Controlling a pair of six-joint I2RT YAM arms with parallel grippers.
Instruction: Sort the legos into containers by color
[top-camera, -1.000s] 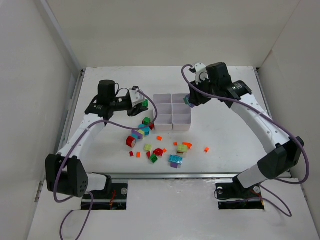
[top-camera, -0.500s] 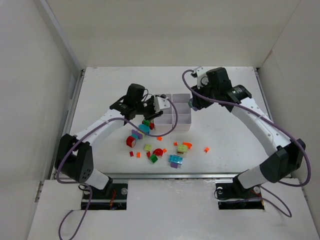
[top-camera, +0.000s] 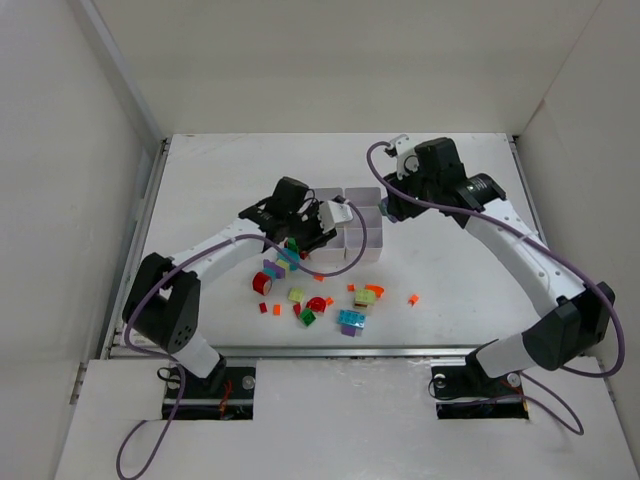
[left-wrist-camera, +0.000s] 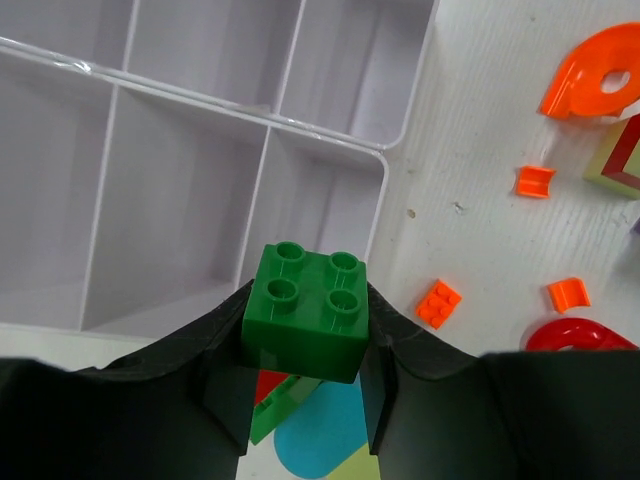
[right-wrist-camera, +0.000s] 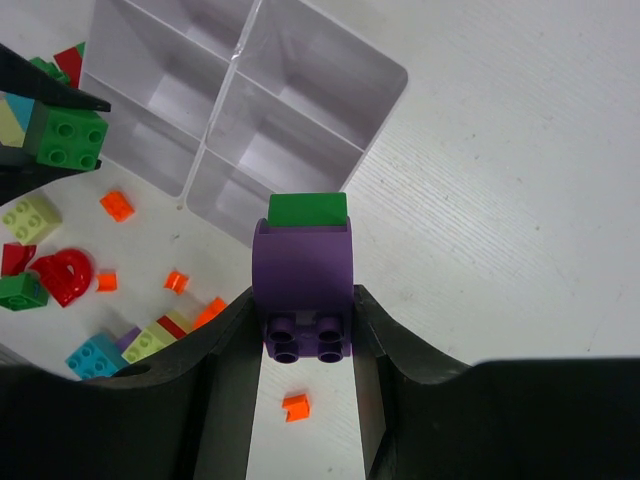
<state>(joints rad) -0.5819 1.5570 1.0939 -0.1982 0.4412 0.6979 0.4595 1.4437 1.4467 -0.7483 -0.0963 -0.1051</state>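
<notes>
At the near-left corner of the white six-compartment tray (left-wrist-camera: 265, 165), the left fingers (left-wrist-camera: 215, 350) are clamped on a green two-by-two brick (left-wrist-camera: 305, 310), studs up. It seems to hang just over the tray's outer wall, though the angle leaves that uncertain. By the tray's right side, above the worktop (top-camera: 450, 260), the right fingers (right-wrist-camera: 225, 350) pinch a purple brick (right-wrist-camera: 302, 275) with a green piece (right-wrist-camera: 307, 210) at its far end. Loose legos (top-camera: 296, 295) lie on the worktop before the tray, among them a red rounded piece (top-camera: 317, 303), a cyan brick (top-camera: 350, 319) and several orange bits (top-camera: 413, 298).
</notes>
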